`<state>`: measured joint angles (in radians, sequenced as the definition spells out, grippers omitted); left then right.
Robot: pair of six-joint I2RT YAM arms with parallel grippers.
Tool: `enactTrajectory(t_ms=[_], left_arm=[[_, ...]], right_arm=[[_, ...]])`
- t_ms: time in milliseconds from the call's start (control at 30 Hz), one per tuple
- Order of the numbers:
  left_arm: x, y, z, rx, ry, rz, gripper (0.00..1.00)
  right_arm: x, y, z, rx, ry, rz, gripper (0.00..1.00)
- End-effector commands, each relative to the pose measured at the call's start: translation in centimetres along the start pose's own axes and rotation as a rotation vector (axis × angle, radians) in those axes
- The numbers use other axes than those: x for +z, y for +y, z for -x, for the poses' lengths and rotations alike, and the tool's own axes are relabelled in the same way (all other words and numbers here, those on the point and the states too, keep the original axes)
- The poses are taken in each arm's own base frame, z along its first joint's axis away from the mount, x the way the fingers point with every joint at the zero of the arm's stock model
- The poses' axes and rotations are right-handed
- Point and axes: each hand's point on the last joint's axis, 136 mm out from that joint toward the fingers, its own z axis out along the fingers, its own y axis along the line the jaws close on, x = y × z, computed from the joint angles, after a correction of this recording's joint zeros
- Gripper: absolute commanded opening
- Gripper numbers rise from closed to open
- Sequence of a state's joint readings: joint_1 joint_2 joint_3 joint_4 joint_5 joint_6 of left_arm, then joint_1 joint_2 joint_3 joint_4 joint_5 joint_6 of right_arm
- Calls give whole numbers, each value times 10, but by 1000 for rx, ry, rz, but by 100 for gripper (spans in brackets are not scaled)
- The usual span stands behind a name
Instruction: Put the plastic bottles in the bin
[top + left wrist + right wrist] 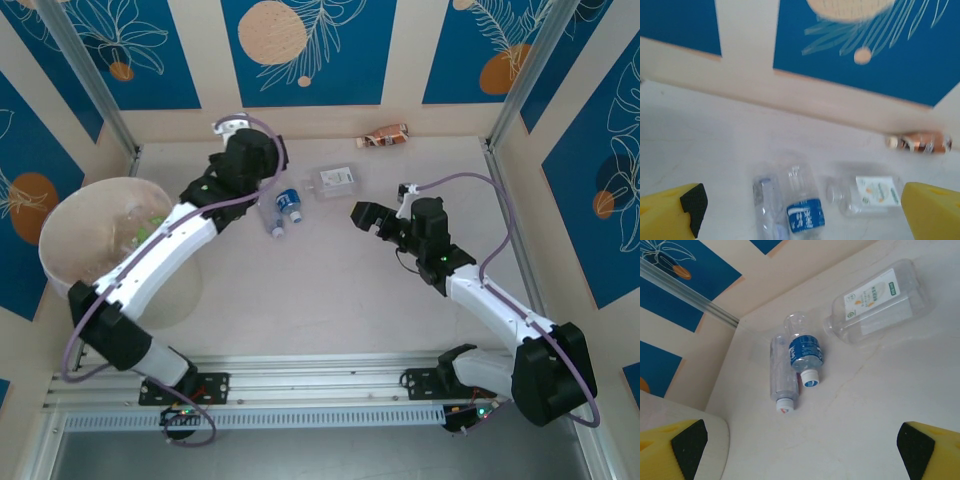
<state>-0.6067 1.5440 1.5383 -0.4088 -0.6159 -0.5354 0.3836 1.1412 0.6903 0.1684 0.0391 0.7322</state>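
Four bottles on worktop: blue-label bottle touching clear slim bottle, white-label bottle just right, brown bottle at far edge. One bin at left. Left fingers released, pair ahead between them. Right fingers released, right of bottles, apart.

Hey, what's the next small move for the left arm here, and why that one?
Probably ease the left gripper down and forward onto the blue-label bottle. Its jaws stand open with that bottle lying centred ahead of them in the wrist view, not yet held and not yet in the bin.
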Motion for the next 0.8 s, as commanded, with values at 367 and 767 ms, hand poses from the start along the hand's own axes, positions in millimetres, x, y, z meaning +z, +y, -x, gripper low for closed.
enactTrajectory(t_ms=[367, 767], left_arm=[[100, 26, -131, 37, 441, 86, 100], [145, 49, -187, -72, 547, -42, 92]], right_arm=[[-24, -8, 6, -29, -47, -60, 100], [-31, -12, 8, -28, -70, -77, 100]])
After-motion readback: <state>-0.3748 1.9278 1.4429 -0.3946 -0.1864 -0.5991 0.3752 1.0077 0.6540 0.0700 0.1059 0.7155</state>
